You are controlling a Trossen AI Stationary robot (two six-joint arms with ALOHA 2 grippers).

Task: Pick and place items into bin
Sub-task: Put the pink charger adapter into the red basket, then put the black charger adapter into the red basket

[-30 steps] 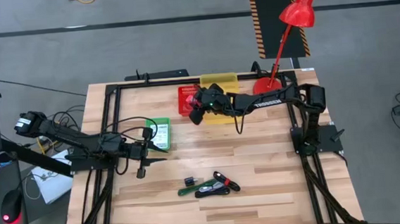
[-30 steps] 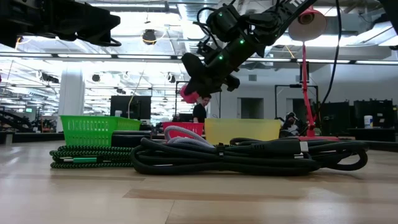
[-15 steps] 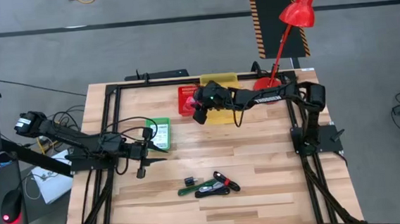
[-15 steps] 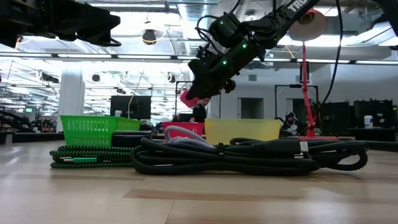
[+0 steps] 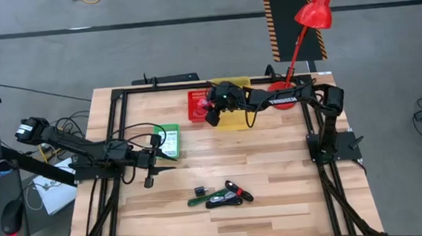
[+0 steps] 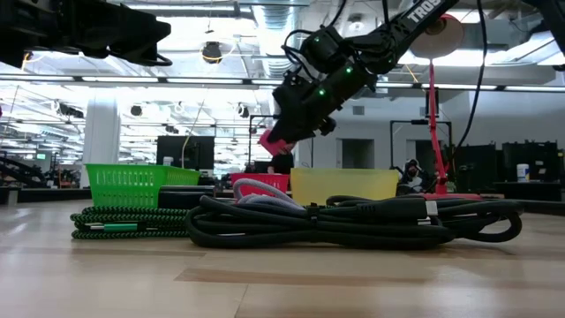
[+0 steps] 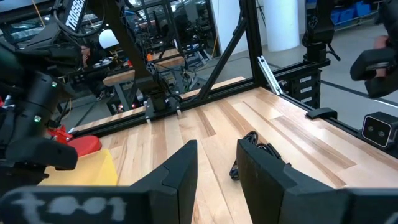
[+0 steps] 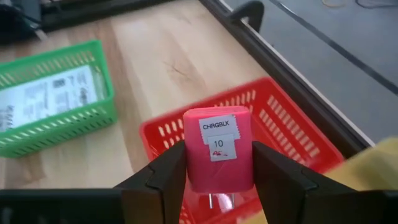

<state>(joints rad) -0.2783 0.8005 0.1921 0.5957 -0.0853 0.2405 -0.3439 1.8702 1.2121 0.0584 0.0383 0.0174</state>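
My right claw (image 8: pixel 217 180) is clenched on a pink charger block (image 8: pixel 218 148), high over the red basket (image 8: pixel 292 134). If I release off-centre, the block can hit the rim and fall on the bench (image 5: pixel 274 173). My left claw (image 7: pixel 214 171), released and empty, waits beside the green basket (image 5: pixel 169 141).

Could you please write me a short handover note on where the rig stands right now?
Right tool: shut on a pink plastic charger block, held above the red mesh basket.
Left tool: open, empty, waiting over the table's left side near the green mesh basket, which holds a white printed packet.
Left to do: release the block; then the coiled black cable, green cable and small black block at the table's front.
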